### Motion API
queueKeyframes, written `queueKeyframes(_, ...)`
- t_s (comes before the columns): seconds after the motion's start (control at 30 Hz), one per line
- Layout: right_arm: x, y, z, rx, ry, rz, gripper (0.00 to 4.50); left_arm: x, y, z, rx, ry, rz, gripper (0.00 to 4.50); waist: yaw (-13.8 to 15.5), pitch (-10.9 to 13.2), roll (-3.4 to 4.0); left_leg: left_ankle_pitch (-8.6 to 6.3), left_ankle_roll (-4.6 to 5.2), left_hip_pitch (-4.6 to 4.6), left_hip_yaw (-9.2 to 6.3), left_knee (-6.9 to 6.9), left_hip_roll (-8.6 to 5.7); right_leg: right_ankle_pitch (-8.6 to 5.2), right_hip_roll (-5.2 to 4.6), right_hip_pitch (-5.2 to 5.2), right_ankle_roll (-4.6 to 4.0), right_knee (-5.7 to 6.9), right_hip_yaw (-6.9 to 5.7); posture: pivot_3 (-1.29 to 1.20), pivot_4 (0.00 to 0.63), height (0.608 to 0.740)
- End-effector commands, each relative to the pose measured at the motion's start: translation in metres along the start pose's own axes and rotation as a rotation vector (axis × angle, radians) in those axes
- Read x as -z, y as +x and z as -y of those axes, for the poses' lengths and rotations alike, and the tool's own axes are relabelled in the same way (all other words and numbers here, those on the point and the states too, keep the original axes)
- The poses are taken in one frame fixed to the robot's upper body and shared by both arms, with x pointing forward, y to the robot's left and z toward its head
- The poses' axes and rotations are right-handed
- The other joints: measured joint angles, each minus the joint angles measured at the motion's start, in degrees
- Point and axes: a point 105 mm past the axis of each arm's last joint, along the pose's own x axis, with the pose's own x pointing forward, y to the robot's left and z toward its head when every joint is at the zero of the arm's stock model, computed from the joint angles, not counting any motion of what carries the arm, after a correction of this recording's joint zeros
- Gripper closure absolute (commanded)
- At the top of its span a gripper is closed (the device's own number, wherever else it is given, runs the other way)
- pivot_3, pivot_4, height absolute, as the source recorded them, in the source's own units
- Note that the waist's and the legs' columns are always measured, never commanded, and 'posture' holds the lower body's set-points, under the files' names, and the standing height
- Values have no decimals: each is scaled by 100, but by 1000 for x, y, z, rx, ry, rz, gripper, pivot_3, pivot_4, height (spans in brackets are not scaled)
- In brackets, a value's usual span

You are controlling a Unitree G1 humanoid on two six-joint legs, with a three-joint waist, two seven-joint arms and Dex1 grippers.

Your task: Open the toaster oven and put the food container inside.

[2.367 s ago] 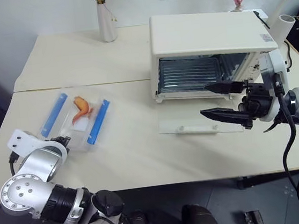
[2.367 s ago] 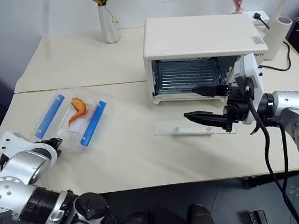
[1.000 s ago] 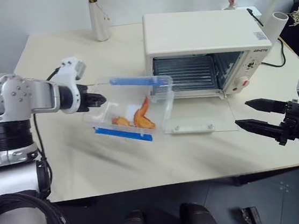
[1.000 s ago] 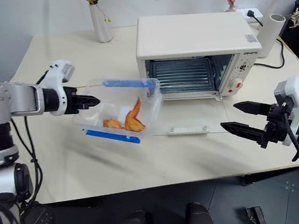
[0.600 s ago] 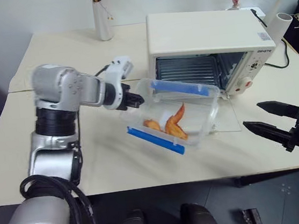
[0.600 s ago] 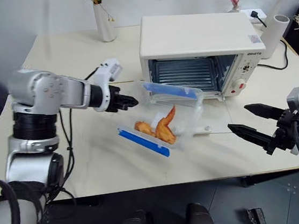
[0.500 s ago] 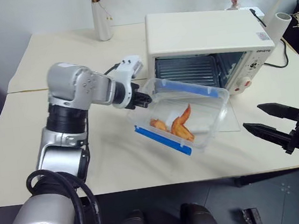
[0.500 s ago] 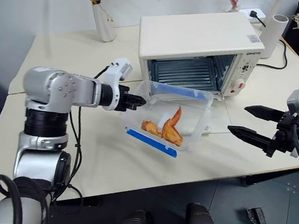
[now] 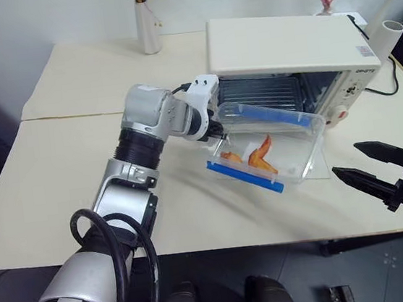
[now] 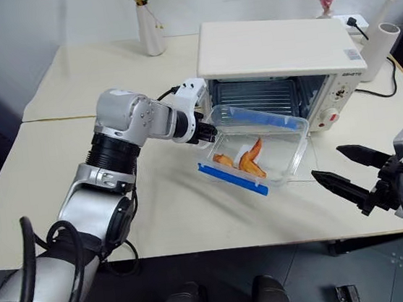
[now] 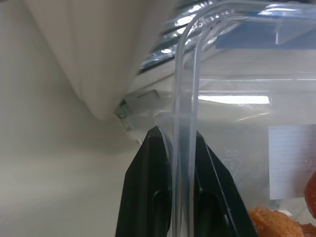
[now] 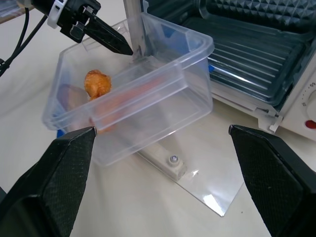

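The cream-white toaster oven (image 9: pixel 287 43) stands at the back right with its glass door (image 12: pixel 197 173) folded down flat on the table. The wire rack (image 12: pixel 256 54) shows inside. The clear food container (image 9: pixel 274 146), with blue clips and orange food pieces, hangs tilted just in front of the opening, over the door. My left gripper (image 10: pixel 210 132) is shut on the rim of its short side. In the left wrist view both black fingers (image 11: pixel 148 187) pinch that rim. My right gripper (image 9: pixel 347 161) stands open near the table's front right edge, apart from the container.
A white vase (image 9: pixel 147 26) stands at the table's back, left of the oven. A white tube (image 9: pixel 391 27) and a black cable sit behind the oven on the right. A seam crosses the cream table (image 9: pixel 66 181) on the left.
My left arm has carried the food container to the right, from the table's left side to just in front of the open oven. My right gripper has stayed open and moved away from the oven door to the table's right edge.
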Motion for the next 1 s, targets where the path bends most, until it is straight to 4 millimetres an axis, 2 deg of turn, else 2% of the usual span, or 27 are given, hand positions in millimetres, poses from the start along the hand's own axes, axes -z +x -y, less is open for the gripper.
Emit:
queueKeyframes(0.03,-10,-3,3,16,-37,37,0,-4,4,4,-19,1,21,3295,25,0,0,1,1,-1,0,0,0,0,0,0,0,-3,0,0,150,740)
queueKeyframes(0.2,-10,-1,5,16,-41,36,0,-12,0,16,32,-32,41,1722,68,0,0,2,3,-2,0,0,-3,3,-2,1,5,-4,-1,0,150,740)
queueKeyframes(0.7,-10,5,11,9,-47,42,0,-42,-29,26,90,29,126,1722,61,0,0,2,2,-5,0,0,-5,3,-2,-1,6,-4,-4,0,150,740)
queueKeyframes(0.83,-11,5,12,10,-51,42,0,-58,-47,30,145,36,205,1722,38,0,0,2,2,-6,0,-1,-4,3,-2,-3,6,-4,-4,0,150,740)
queueKeyframes(0.93,-17,2,12,12,-61,51,0,-75,-72,35,252,45,319,1722,0,0,0,3,1,-7,0,-1,-2,3,-1,-5,6,-3,-5,0,150,740)
queueKeyframes(1.0,-24,1,11,9,-70,64,0,-78,-88,31,315,34,366,1722,-63,0,0,3,0,-7,1,-2,-1,3,-1,-5,6,-2,-4,0,150,740)
